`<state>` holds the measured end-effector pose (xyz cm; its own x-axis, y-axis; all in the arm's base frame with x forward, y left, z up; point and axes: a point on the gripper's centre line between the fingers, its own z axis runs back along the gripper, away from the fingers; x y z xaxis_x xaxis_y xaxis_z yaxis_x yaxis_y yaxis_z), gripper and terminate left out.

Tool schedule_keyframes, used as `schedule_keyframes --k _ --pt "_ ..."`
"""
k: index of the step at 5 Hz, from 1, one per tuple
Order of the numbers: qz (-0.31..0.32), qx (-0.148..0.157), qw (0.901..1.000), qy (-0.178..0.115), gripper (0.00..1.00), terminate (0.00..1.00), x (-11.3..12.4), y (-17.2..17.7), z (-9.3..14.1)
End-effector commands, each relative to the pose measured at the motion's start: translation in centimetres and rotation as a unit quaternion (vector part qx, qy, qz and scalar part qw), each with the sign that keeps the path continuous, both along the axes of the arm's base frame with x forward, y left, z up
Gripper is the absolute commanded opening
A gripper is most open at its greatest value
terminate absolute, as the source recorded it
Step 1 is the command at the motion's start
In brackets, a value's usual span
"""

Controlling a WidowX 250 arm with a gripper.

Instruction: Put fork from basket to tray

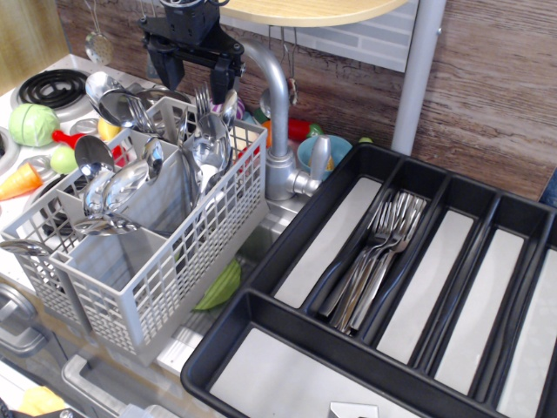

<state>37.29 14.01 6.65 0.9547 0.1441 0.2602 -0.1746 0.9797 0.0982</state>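
A light grey lattice basket (165, 270) stands at the left and holds several silver spoons (113, 185). A fork (203, 97) stands upright in its far compartment, tines up, among more spoons (211, 146). My black gripper (199, 77) hangs open just above those tines, one finger on each side, holding nothing. The black tray (291, 248) lies at the right. Several forks (376, 257) lie together in one of its long compartments.
A silver faucet (277, 122) rises between basket and tray, close to my gripper's right. Toy vegetables (33, 124) and a stove burner (50, 87) are at the far left. A green toy (221, 286) lies below the basket. A grey pole (416, 74) stands behind the tray.
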Motion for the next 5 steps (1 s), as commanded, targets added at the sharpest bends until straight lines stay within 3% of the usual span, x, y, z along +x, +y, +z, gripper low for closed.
schedule_keyframes --k 1,2,3,5 --pt "0.000 0.000 1.0000 0.000 1.00 0.00 0.0 0.0 0.0" --pt "-0.012 -0.006 0.9999 -0.001 1.00 0.00 0.7 0.2 -0.5" --pt "0.000 0.000 0.9999 -0.012 0.00 0.00 1.3 -0.1 -1.2" --pt "0.019 0.001 0.9998 -0.007 0.00 0.00 1.0 -0.6 -0.9"
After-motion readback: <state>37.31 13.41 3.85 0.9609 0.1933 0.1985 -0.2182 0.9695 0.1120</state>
